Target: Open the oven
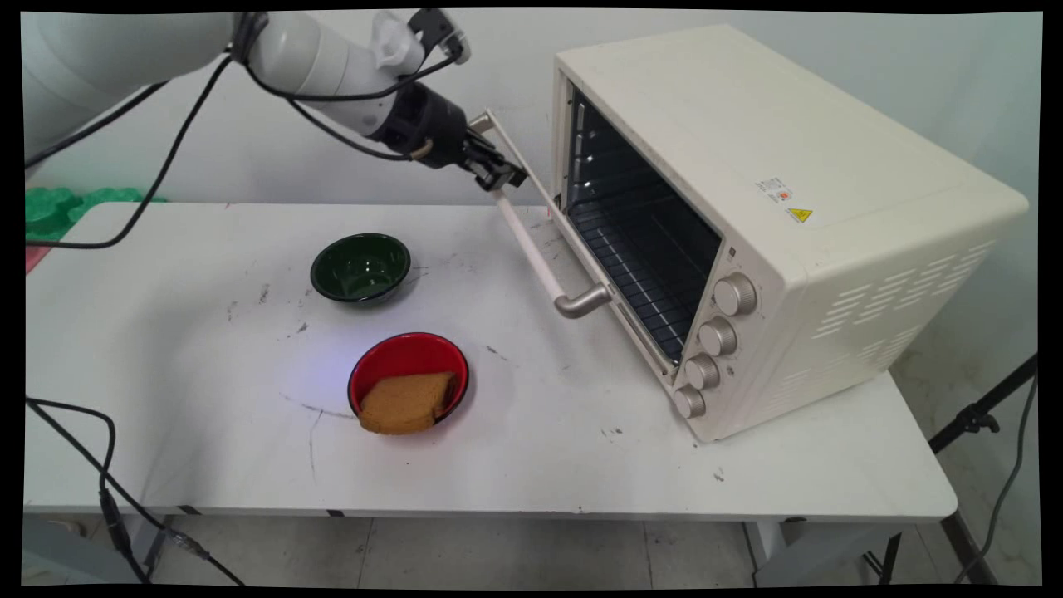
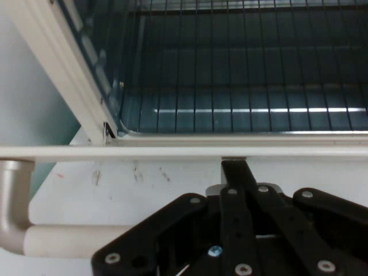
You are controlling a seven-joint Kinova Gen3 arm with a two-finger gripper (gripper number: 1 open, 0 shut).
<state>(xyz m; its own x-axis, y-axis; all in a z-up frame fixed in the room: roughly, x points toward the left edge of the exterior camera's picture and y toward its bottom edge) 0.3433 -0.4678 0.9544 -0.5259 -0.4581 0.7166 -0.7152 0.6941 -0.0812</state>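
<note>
The fingertips of the black two-finger gripper (image 1: 504,178) are lost against the cream bar handle (image 1: 531,253) of the half-open glass oven door (image 1: 573,241) in the main view, so a closed grip cannot be told from it. In the hand view the black gripper fills much of the bottom, with one narrow tip meeting the door's edge; the handle is cut off at the left and bottom. The small warning labels (image 1: 786,199) on the cream toaster oven (image 1: 789,166) cannot be read. A green object (image 1: 50,208) beyond the white worktop (image 1: 581,465) is cut off at the left edge and cannot be identified.
</note>
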